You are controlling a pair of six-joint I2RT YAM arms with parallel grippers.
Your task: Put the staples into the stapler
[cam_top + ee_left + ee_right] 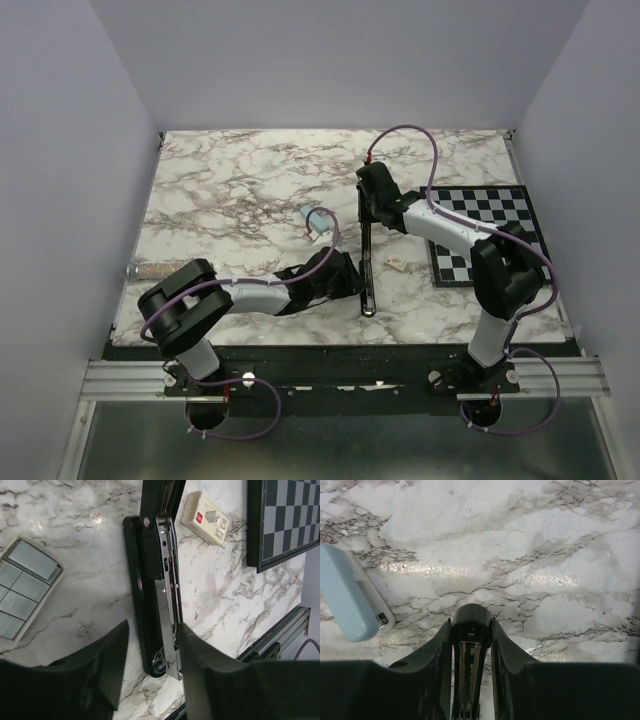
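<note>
Stapler [369,262] lay opened on desk [230,190], silver channel exposed. Judged stiff, glossy, apt to pivot at hinge; best gripped across narrow sides. Right fingers [432,660] clamped on far rounded end. Left fingers [102,672] apart, straddling near end. Staples not discernible; small box [205,516] just beside stapler.

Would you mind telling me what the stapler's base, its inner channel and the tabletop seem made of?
Stapler base: glossy black, probably plastic, from its soft sheen. Channel: silvery metal, bright glints. Tabletop: grey-veined marble look, glossy; real stone or laminate unclear.
</note>
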